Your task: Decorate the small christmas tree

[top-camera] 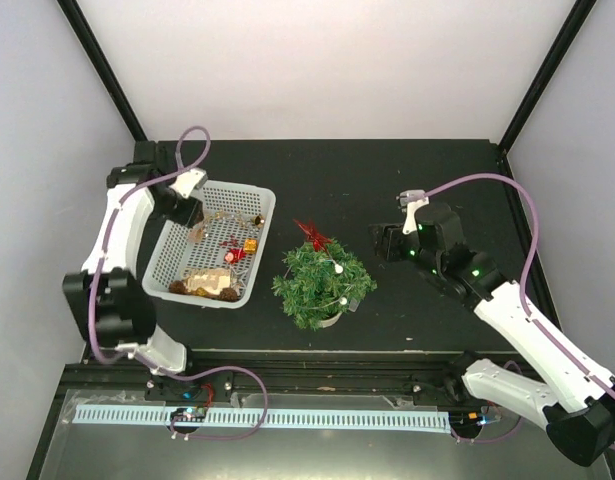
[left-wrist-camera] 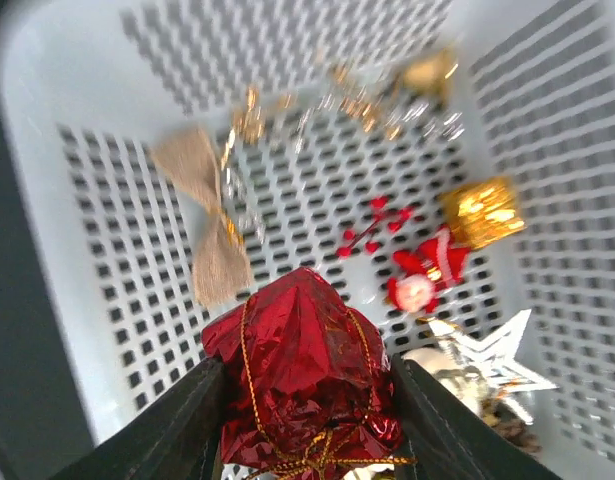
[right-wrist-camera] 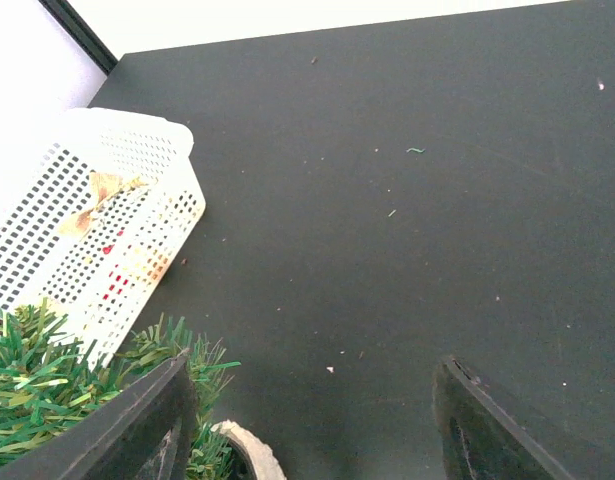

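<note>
The left tool (left-wrist-camera: 307,372) is pinching a shiny red foil ornament (left-wrist-camera: 302,335). It squeezes the ornament from both sides, and a thin gold string runs round the foil. The tool points down into the white basket (top-camera: 242,189), over the holes in its floor. Past the tool's tip lie a brown cloth bow (left-wrist-camera: 212,215), a little gold box (left-wrist-camera: 480,212), a small Santa (left-wrist-camera: 425,275) and a white star (left-wrist-camera: 492,350).

The small christmas tree (top-camera: 322,280) is not in the basket. It stands on the black tabletop (top-camera: 407,180), off to this tool's right and a bit nearer to the arm bases, just past the basket's side wall. It stands straight up in its pale pot (top-camera: 332,318), with its tip pointing at the ceiling. So I think the ornament has to go up over the wall, across to the right, then down onto the branches.

The left arm is bent over, with its wrist aimed down into the basket.

The right tool (top-camera: 380,243) is closer to the tree, which lies just to its left. This tool is spread wide with nothing in it. It hangs low over the tabletop, with its arm reaching forward and inward.
</note>
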You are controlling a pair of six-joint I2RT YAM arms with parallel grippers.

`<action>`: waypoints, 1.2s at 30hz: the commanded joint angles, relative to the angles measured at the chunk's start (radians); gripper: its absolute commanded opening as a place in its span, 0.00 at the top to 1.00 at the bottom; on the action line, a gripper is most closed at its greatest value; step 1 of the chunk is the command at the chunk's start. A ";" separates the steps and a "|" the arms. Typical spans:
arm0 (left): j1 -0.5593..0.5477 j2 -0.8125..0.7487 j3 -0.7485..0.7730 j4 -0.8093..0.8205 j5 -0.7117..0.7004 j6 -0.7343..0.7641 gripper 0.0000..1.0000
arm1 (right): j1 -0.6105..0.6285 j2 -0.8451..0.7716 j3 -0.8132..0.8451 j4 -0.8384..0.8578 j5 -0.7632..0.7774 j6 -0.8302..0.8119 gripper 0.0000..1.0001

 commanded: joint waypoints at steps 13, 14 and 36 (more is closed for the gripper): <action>-0.480 -0.399 0.036 -0.187 0.248 0.087 0.54 | -0.008 -0.131 -0.028 0.008 -0.129 -0.045 0.35; -0.488 -0.401 0.031 -0.193 0.273 0.091 0.54 | -0.008 -0.134 -0.023 -0.004 -0.129 -0.047 0.36; -0.683 -0.458 -0.045 -0.082 0.415 0.022 0.55 | -0.007 -0.133 -0.020 -0.079 -0.110 -0.007 0.37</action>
